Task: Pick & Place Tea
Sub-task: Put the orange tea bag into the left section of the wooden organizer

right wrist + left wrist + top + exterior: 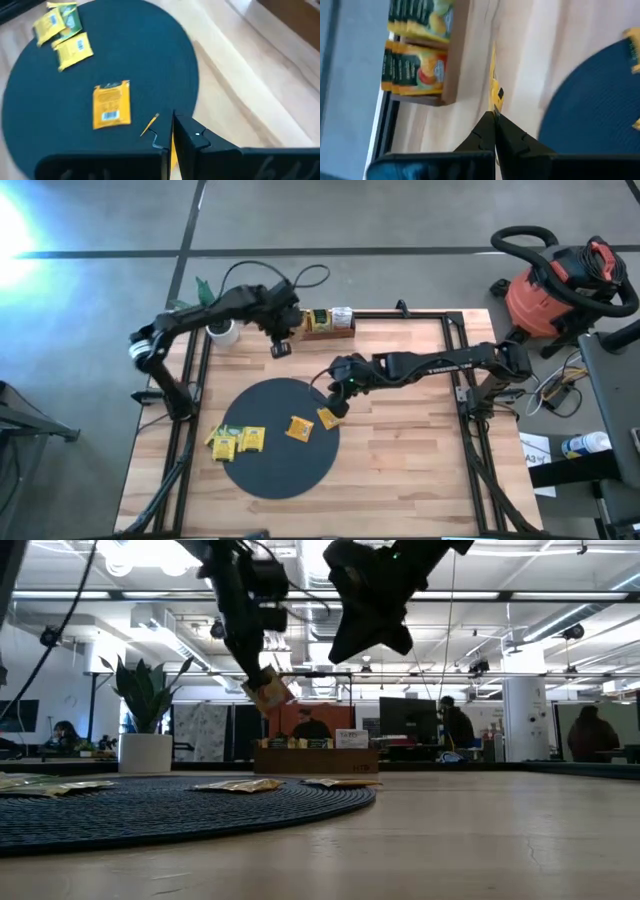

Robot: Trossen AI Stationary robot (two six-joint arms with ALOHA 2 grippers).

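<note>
Closest to the low camera is the bare light wooden tabletop point(450, 840), then the round dark woven mat point(150, 810) with a few flat tea packets lying on it. From above you can count them: two yellow packets point(236, 441) and a green one touching each other near the mat's left edge, one orange-yellow packet point(299, 428) more toward the middle, and another orange-yellow one point(328, 418) right at the mat's right rim. The left gripper point(281, 348) hangs above the table between the brown wooden compartment tray point(328, 328) and the mat, jaws pinched tight on a thin yellow tea packet point(494, 89) that dangles edge-on from the tips; you can see it hanging well clear of the table in the low view too point(269, 692). The tray has more packets stacked in its slots point(415, 75). The right gripper point(338, 406) sits over the mat's right edge, fingers closed, and its wrist cam shows a sliver of yellow packet point(172, 147) lying on the mat below them, so it looks like only the left arm is carrying one. My read is we're mid-transfer, moving tea from mat to tray, with the left arm on its way to the tray and the right empty. Next up, the right should lower and pick up the next packet, while the left swings over to the tray and puts its packet in.
</note>
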